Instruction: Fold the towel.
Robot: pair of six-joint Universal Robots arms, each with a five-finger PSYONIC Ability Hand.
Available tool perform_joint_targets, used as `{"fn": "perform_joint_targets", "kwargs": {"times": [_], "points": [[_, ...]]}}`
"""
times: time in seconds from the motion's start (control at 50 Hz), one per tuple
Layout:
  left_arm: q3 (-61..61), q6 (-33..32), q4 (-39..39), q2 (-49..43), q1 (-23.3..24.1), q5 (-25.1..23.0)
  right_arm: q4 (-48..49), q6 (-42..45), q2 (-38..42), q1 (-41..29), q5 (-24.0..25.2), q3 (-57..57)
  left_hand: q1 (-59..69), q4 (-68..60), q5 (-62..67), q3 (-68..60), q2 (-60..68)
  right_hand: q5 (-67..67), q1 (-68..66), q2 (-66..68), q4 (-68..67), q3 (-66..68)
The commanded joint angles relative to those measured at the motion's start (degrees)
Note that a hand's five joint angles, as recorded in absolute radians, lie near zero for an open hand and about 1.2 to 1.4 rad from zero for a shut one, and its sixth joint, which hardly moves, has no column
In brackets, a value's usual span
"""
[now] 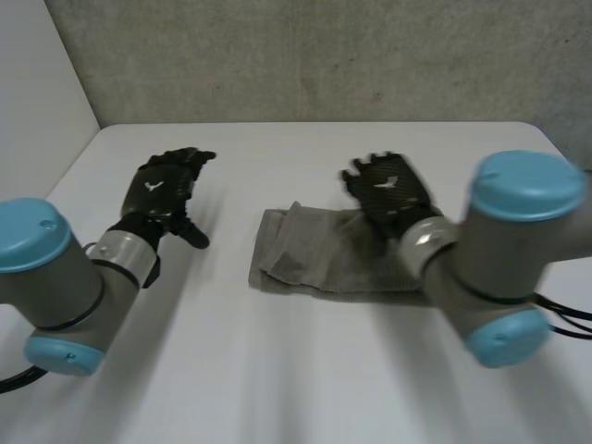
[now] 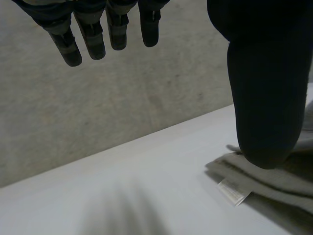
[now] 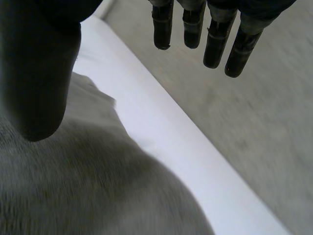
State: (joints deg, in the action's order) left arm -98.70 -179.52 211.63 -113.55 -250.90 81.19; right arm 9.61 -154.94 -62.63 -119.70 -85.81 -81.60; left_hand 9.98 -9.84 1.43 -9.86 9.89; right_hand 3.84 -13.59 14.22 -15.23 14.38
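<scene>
Though over the towel (image 1: 319,264), right hand (image 1: 388,190) spread, empty (left hand (image 1: 166,185) likewise, well aside)

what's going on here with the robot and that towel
A grey towel lies on the white table, folded into a layered strip. The right hand is over its right end, fingers straight, holding nothing. The left hand is open too, over bare table to the towel's left, apart from it.

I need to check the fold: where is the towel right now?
In the head view the towel lies folded on the white table, just right of centre, beneath the open right hand; the left hand hovers apart over bare table.
</scene>
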Motion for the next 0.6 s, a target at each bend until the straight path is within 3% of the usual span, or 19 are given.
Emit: {"fn": "perform_joint_targets", "kwargs": {"times": [0.02,0.12,0.16,0.18,0.22,0.24,0.26,0.44,0.48,0.5,0.54,0.56,0.6], "points": [[7.10,-4.08,-5.34,-4.74,5.67,0.63,-3.63,-4.32,-3.64,8.96,3.54,-10.77,1.75,-1.89,0.30,-1.87,1.84,-3.84,3.59,-4.22,5.23,-4.38],[12.72,-5.58,-10.26,-9.31,9.01,1.68,-3.46,-0.98,-2.76,13.97,5.21,-16.13,1.75,-1.89,0.30,-1.87,1.84,-1.57,1.32,-1.95,2.96,-2.11],[14.15,-5.76,-11.59,-10.29,9.73,2.57,-2.15,0.94,-1.10,15.20,5.21,-17.54,1.75,-1.89,0.30,-1.87,1.84,15.14,-15.39,14.76,-13.75,14.60],[14.84,-5.76,-12.29,-10.64,10.16,3.61,-2.14,0.95,-1.09,15.20,5.21,-17.54,1.58,-1.72,0.13,-1.70,1.67,15.25,-15.50,14.87,-13.86,14.71],[15.11,-5.76,-12.56,-10.64,10.34,4.24,0.22,1.91,-0.04,16.08,4.69,-17.37,1.58,-1.72,0.13,-1.70,1.67,47.53,-47.78,47.16,-46.14,46.99],[15.03,-5.76,-12.65,-10.38,10.43,4.76,0.23,1.92,-0.04,16.08,4.68,-17.36,1.41,-1.55,-0.04,-1.53,1.51,47.71,-47.96,47.34,-46.32,47.17],[15.03,-5.76,-12.65,-10.38,10.43,4.77,1.28,2.09,-0.04,16.43,4.51,-17.02,1.41,-1.55,-0.04,-1.53,1.50,65.97,-66.22,65.60,-64.58,65.43],[12.66,-5.23,-12.56,-2.83,9.64,5.03,5.24,10.88,-2.94,15.03,1.43,-11.04,0.91,-1.05,-0.54,-1.03,1.00,66.16,-66.41,65.78,-64.77,65.62],[12.39,-5.23,-12.56,-1.15,9.46,5.12,4.90,15.34,-1.98,8.13,2.13,-6.14,0.57,-0.71,-0.88,-0.69,0.66,66.16,-66.41,65.78,-64.77,65.62],[12.13,-5.14,-12.56,0.24,9.11,5.12,4.89,15.37,-1.97,8.08,2.14,-6.12,0.57,-0.71,-0.88,-0.69,0.66,66.16,-66.41,65.78,-64.77,65.62],[11.95,-5.14,-12.56,1.49,8.49,5.20,4.37,19.83,1.35,-0.93,4.06,-0.34,0.40,-0.54,-1.05,-0.52,0.49,66.16,-66.41,65.78,-64.77,65.62],[11.60,-4.97,-12.56,2.71,7.80,5.20,4.37,19.85,1.37,-0.97,4.07,-0.31,0.40,-0.54,-1.05,-0.52,0.49,66.16,-66.41,65.78,-64.77,65.62],[11.16,-4.62,-12.47,3.68,7.18,5.64,3.41,24.40,5.04,-6.66,7.83,4.15,0.40,-0.54,-1.05,-0.52,0.49,66.16,-66.41,65.78,-64.77,65.62]]}}
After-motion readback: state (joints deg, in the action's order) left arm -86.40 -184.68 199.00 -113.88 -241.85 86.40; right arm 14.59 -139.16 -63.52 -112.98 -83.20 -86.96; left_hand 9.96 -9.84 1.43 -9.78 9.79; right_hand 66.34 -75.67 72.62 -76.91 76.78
